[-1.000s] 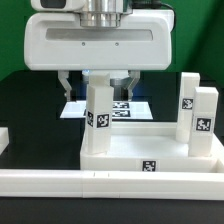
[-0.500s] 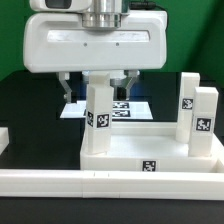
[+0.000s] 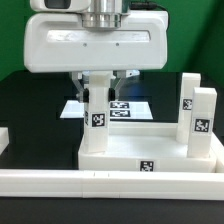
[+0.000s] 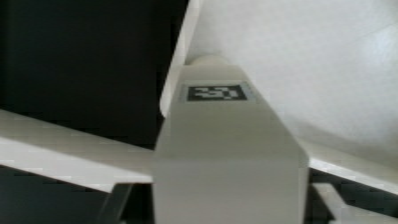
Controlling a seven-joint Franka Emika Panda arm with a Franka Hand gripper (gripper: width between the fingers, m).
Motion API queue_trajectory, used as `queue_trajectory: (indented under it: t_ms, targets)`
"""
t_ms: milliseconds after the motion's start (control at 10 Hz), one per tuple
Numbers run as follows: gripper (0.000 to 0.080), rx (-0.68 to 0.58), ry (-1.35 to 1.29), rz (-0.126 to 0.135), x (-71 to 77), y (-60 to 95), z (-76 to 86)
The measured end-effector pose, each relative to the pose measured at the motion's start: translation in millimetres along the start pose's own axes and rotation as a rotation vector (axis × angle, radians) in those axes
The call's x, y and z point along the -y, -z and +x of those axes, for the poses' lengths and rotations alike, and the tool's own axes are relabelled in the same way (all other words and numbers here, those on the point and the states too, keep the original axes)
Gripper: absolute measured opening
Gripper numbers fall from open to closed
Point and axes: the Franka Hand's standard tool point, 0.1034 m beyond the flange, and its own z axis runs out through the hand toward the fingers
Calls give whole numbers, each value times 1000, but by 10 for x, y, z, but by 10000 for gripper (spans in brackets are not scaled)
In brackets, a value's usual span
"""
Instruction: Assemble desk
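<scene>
A white robot end effector (image 3: 100,84) grips the top of an upright white leg block (image 3: 99,112), its fingers (image 3: 84,86) closed against both sides. The leg block stands in a corner of the white rimmed tabletop (image 3: 150,158). Two more leg blocks (image 3: 198,118) stand at the tabletop's opposite end.

Work surface: black matte tabletop (image 3: 30,120), evenly lit, no hard shadows. Backdrop: green wall (image 3: 200,40) behind scene, visible at both upper corners of exterior view. Marker board (image 3: 135,108) flat on tabletop toward rear, white, printed tags partly visible. Long white border rail (image 3: 60,182) across front edge, seam near middle. Wrist view: white leg block with printed tag in centre, black surface (image 4: 71,60) and white rails around it.
</scene>
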Motion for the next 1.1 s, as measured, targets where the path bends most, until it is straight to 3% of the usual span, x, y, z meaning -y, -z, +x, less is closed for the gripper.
queue_trajectory:
  t_ms: [500,1100]
  targets:
    - [290,-1,-397,3,-26,0,-9]
    - [290,12,-958,36,-74,-7,-43]
